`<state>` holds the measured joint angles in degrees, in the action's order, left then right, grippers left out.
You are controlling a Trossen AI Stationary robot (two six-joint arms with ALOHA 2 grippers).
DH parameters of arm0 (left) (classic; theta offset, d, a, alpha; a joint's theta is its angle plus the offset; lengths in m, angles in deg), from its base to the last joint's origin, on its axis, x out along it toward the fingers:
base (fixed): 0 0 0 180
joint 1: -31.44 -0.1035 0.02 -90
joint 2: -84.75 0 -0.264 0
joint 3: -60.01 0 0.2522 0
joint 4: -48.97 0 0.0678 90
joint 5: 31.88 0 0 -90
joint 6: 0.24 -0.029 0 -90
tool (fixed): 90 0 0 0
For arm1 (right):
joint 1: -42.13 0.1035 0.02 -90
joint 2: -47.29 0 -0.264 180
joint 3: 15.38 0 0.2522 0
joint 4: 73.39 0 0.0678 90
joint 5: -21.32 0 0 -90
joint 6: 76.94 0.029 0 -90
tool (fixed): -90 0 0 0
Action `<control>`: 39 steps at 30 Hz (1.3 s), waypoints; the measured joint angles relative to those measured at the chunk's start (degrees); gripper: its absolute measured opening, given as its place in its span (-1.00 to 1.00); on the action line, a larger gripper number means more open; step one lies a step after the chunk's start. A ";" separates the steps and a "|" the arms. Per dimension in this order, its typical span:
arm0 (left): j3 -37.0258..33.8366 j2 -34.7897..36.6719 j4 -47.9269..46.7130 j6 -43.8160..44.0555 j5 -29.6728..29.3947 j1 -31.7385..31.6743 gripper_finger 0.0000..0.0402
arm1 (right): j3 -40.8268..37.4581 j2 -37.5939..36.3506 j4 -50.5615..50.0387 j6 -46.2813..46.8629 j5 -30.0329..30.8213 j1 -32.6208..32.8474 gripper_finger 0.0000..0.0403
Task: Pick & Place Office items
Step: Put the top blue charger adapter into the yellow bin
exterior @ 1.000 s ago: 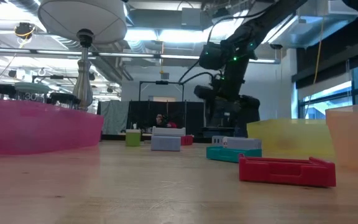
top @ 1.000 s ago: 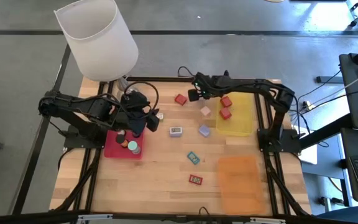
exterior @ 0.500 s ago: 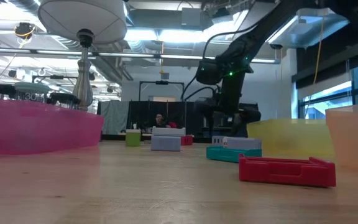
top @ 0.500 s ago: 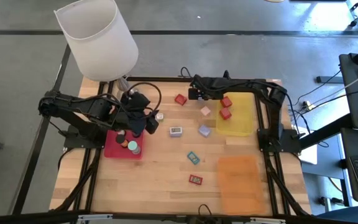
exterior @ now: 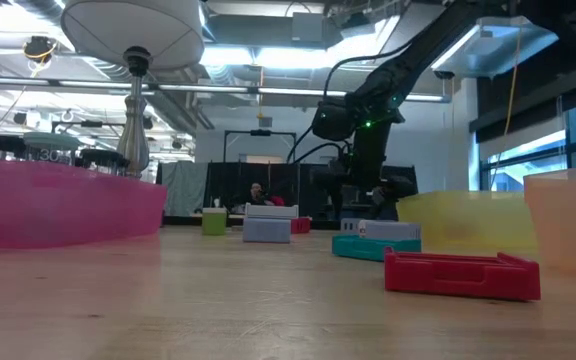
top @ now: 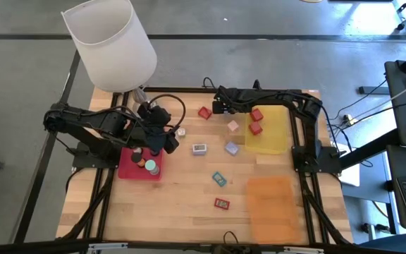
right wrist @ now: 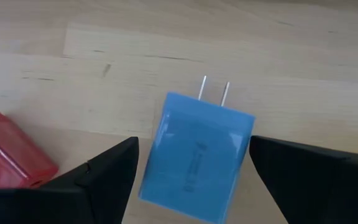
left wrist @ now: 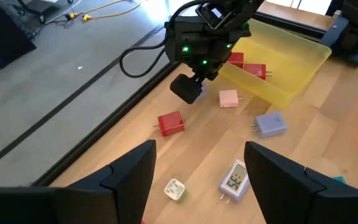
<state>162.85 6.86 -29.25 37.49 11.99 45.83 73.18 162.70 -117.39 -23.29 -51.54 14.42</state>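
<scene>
My right gripper [top: 219,107] hangs over the table's far middle, just right of a red block [top: 204,112]. In its wrist view the open fingers [right wrist: 193,140] stand on either side of a blue plug block [right wrist: 197,155], which lies on the wood with its prongs pointing away. Whether the fingers touch the block, I cannot tell. A pink block [top: 232,125], a lavender block [top: 231,147], a white piece [top: 199,148], a teal rectangle [top: 219,178] and a red rectangle [top: 221,204] lie on the table. My left gripper [top: 164,140] waits open by the red tray [top: 127,169], which holds black and teal round pieces [top: 146,164].
A yellow tray [top: 273,141] with two red blocks [top: 256,121] sits on the right, and an orange tray [top: 270,204] lies nearer. The white-shaded lamp [top: 111,46] stands at the far left corner. Bare wood lies at the near left.
My right gripper has moved a little toward the table's left edge and come down closer to the table. Its fingers stay apart. The items on the table have kept their places.
</scene>
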 joint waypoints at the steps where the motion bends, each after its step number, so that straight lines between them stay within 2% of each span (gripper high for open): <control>1: -0.01 0.00 0.00 0.00 0.00 0.00 0.20 | 0.00 0.00 -0.03 0.02 -0.02 0.00 0.50; 10: -0.01 0.00 0.00 0.38 -0.02 0.00 0.20 | -0.19 -0.69 -4.54 -0.11 -0.48 -0.03 0.46; 19: 0.00 0.02 0.00 1.01 -0.41 0.00 0.20 | -0.22 -5.25 -8.52 -1.76 -0.45 -0.02 0.46; 27: 0.00 0.02 0.00 1.55 -0.44 0.02 0.20 | -0.15 -7.29 -5.72 3.63 -4.93 0.48 0.46; 39: 0.00 0.02 0.01 -1.90 -0.70 0.00 0.20 | 1.44 -7.24 -5.96 4.01 3.76 1.99 0.46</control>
<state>162.85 6.89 -29.25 35.59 11.29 45.83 74.63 155.46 -123.34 -19.27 -47.78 16.41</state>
